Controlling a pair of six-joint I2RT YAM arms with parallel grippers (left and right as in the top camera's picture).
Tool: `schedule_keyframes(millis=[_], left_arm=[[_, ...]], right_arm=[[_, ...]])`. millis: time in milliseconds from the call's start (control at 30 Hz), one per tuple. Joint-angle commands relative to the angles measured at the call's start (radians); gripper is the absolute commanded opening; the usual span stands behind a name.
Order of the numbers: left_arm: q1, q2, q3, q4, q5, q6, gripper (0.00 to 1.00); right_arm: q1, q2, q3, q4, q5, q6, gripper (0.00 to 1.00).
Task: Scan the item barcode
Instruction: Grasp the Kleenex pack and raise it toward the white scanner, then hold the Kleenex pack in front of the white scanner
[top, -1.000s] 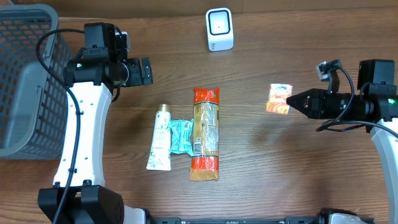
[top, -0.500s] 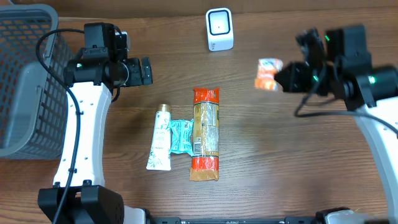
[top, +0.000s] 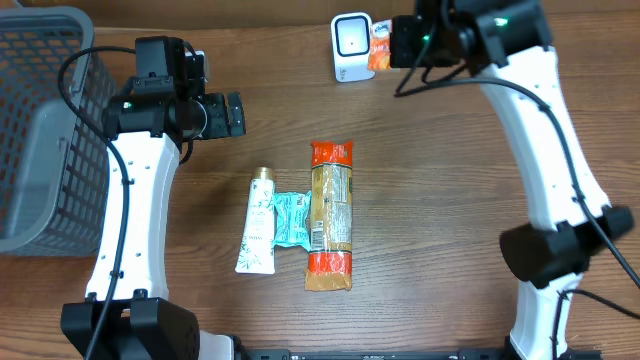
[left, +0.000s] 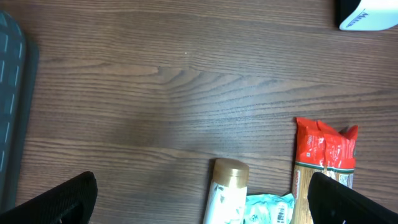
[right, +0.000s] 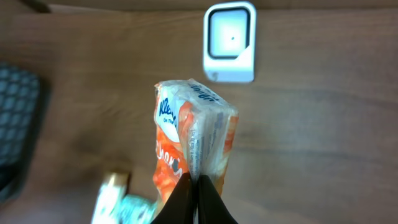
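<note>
1. Hanging in the right end effector (top: 392, 45), the orange-and-white tissue packet (right: 193, 143) is pinched by its lower edge. The two fingertips are clenched tight on the plastic, and the packet stands out beyond them.
2. In the overhead view the packet sits at the far edge of the bench (top: 450, 200), just beside the right side of the scanner (top: 352, 45). That view does not show whether the two touch. In the right wrist view the scanner lies past the packet's far end, with bare wood between them.
3. Blue script on the packet's white panel begins "Klee", with "On The" in small letters beneath. The rest curves out of sight.
4. The scanner is a white block with a dark-rimmed pale window and a small dot at its middle.
5. Mid-bench lie a long snack pack with red ends (top: 329, 216), a crumpled teal sachet (top: 291, 218) touching its left side, and a white tube with a gold cap (top: 257, 235). Their print is too small to read.
6. The left end effector (top: 235, 114) hangs released, fingers spread wide, above bare wood near the grey basket (top: 40, 120).
</note>
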Motion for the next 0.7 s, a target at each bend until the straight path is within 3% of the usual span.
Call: schedule_keyframes(millis=[0, 433, 667], left_arm=[[-0.013, -0.005, 0.011, 0.004, -0.006, -0.014, 1.00], [-0.013, -0.005, 0.011, 0.004, -0.006, -0.014, 1.00], [-0.013, -0.005, 0.011, 0.004, -0.006, -0.014, 1.00]], right_arm=[[-0.001, 0.061, 0.014, 0.053, 0.098, -0.026, 0.04], [-0.001, 0.289, 0.013, 0.354, 0.137, -0.048, 0.04], [0.034, 0.354, 0.011, 0.452, 0.301, -0.048, 0.04]])
